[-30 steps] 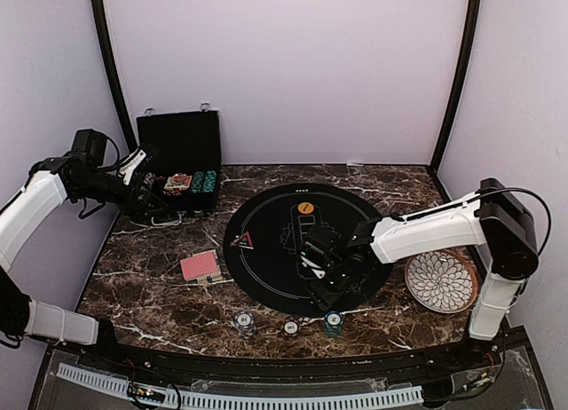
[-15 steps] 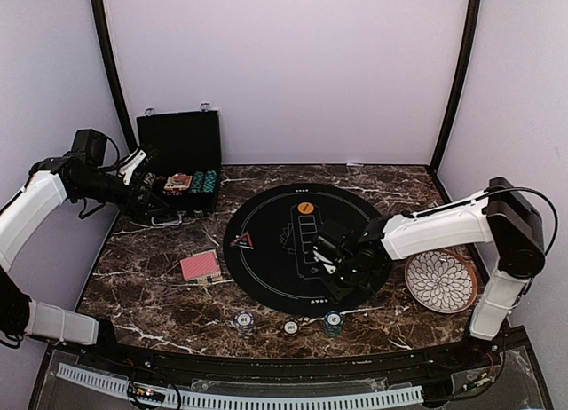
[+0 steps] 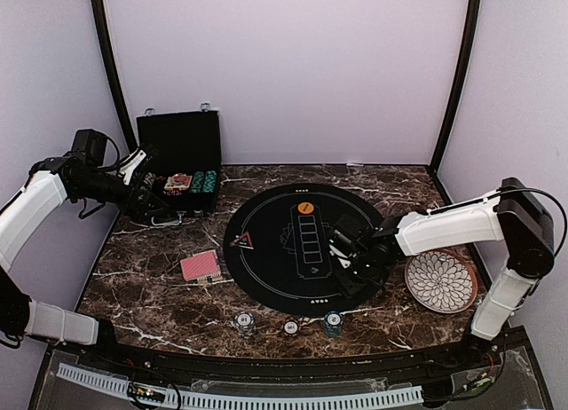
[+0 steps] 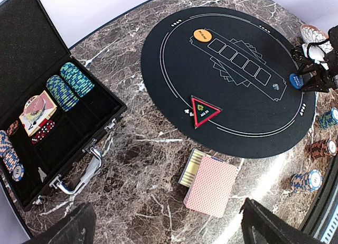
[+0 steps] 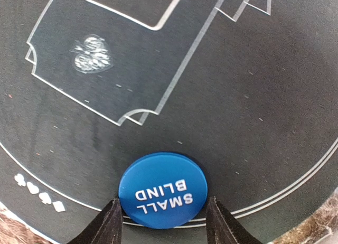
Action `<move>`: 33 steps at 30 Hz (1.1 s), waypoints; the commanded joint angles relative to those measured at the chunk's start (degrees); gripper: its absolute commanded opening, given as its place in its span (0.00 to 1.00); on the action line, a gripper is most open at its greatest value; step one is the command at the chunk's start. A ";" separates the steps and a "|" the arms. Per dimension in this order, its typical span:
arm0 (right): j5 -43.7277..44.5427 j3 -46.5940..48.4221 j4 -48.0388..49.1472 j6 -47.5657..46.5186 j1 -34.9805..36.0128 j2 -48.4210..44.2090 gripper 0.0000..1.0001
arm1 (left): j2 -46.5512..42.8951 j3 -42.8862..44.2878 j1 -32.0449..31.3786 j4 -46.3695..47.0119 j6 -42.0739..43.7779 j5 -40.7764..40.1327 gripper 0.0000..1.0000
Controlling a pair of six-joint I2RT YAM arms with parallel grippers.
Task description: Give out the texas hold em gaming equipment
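Black lining shows inside the open case (image 3: 182,175) at far left, with teal chip stacks (image 4: 68,85) and cards in its compartments. The left gripper (image 3: 153,208) hangs just in front of it, jaws spread wide and holding nothing. Further right, the red-backed deck (image 3: 201,266) lies on the marble table (image 3: 151,295) beside the round mat (image 3: 275,281). The triangle marker (image 3: 242,241) sits just inside the mat's left rim, and the orange button (image 3: 305,207) lies near its far edge. Three small chip piles (image 3: 291,326) line the near edge. Over the mat's right side, the right gripper (image 5: 163,225) has its fingers pressed against opposite edges of the blue Small Blind button (image 5: 162,190); whether the disc touches the felt I cannot tell. The white plate (image 3: 441,281) lies beyond. The step in hand looks like seating this button. Next it probably needs lowering flat, then releasing and a straight lift away so the disc isn't dragged.
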 commanded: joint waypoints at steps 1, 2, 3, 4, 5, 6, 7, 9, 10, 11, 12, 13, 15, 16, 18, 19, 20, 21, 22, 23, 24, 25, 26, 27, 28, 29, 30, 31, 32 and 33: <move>1.60 -1.21 -2.87 0.71 -0.95 -2.29 0.54 | -0.81 1.37 -0.24 -1.80 1.12 1.11 0.99; 1.29 -1.20 -2.93 0.68 -0.92 -2.51 0.55 | -0.79 1.30 -0.24 -1.84 1.16 1.26 0.99; 1.10 -1.20 -2.92 0.79 -0.93 -2.67 0.56 | -0.66 1.29 -0.24 -1.86 1.20 1.33 0.99; 0.90 -1.07 -2.89 0.79 -0.96 -2.68 0.58 | -0.67 1.28 -0.17 -1.79 1.20 1.41 0.99; 0.72 -0.68 -3.16 0.79 -0.96 -2.60 0.61 | -0.61 1.24 -0.18 -1.79 1.21 1.41 0.99; 0.67 -0.08 -3.49 0.78 -0.96 -2.56 0.64 | -0.56 1.16 -0.17 -1.75 1.21 1.41 0.99; 0.73 0.84 -3.95 0.81 -0.96 -2.62 0.68 | -0.58 1.09 -0.20 -1.73 1.19 1.34 0.99; 0.98 2.99 -5.16 0.86 -0.96 -3.26 0.75 | -0.53 0.88 -0.24 -1.59 1.04 1.31 0.99; 1.14 4.17 -5.82 0.92 -0.96 -3.83 0.78 | -0.52 0.79 -0.19 -1.54 0.99 1.27 0.99; 1.29 5.35 -6.49 1.16 -0.95 -4.39 0.81 | -0.51 0.73 -0.18 -1.49 0.91 1.20 0.99; 1.43 6.56 -7.25 1.27 -0.96 -5.03 0.82 | -0.51 0.57 -0.17 -1.46 0.80 1.05 0.99; 1.19 7.49 -7.86 1.52 -0.96 -5.77 0.83 | -0.51 0.51 -0.16 -1.41 0.74 1.05 0.99; -0.03 8.64 -8.73 2.19 -0.81 -7.52 0.84 | -0.58 0.41 -0.19 -1.32 0.61 1.00 0.99; -0.50 8.85 -9.20 2.57 -0.53 -8.35 0.84 | -0.59 0.41 -0.17 -1.46 0.64 1.09 0.99; -0.71 8.92 -10.64 3.14 0.81 -10.14 0.85 | -0.63 0.45 -0.23 -1.71 0.66 1.09 0.99; -0.66 8.92 -11.65 3.42 1.81 -10.92 0.86 | -0.67 0.52 -0.24 -1.71 0.67 1.12 0.99; -0.65 9.06 -12.69 3.79 2.91 -11.68 0.87 | -0.72 0.55 -0.24 -1.82 0.68 1.09 0.99; -0.95 9.09 -13.48 4.10 4.15 -12.40 0.87 | -0.76 0.70 -0.20 -1.93 0.68 1.12 0.99; -1.78 8.89 -13.94 4.38 5.62 -13.26 0.88 | -0.77 0.77 -0.22 -1.95 0.61 1.18 0.99; -2.47 8.63 -14.03 4.77 7.07 -14.35 0.89 | -0.77 0.87 -0.21 -2.01 0.56 1.21 0.99; -3.21 8.38 -14.05 4.99 8.74 -14.94 0.90 | -0.72 0.90 -0.23 -1.99 0.50 1.44 0.99; -3.84 8.17 -14.30 5.37 10.57 -15.32 0.90 | -0.70 0.96 -0.24 -1.93 0.46 1.47 0.99; -4.50 8.02 -14.51 5.64 11.63 -15.52 0.90 | -0.60 0.99 -0.17 -1.99 0.41 1.55 0.99; -5.02 7.77 -14.47 5.99 12.70 -15.51 0.90 | -0.60 1.05 -0.16 -2.00 0.37 1.61 0.99; -5.25 7.39 -14.30 6.38 13.50 -15.37 0.90 | -0.53 1.08 -0.18 -2.03 0.27 1.68 0.99; -5.83 7.03 -13.94 6.72 14.18 -15.04 0.91 | -0.52 1.16 -0.21 -2.01 0.21 1.76 0.99; -6.42 6.73 -13.42 6.94 14.82 -14.59 0.90 | -0.51 1.23 -0.17 -2.03 0.19 1.80 0.99; -6.82 6.57 -13.08 7.14 15.50 -14.02 0.91 | -0.51 1.30 -0.20 -2.10 0.21 1.84 0.99; -6.84 6.55 -12.94 7.11 16.35 -13.38 0.91 | -0.51 1.50 -0.16 -2.21 0.18 1.89 0.99; -6.84 6.61 -12.87 7.13 17.21 -12.70 0.91 | -0.51 1.61 -0.20 -2.43 0.16 1.88 0.99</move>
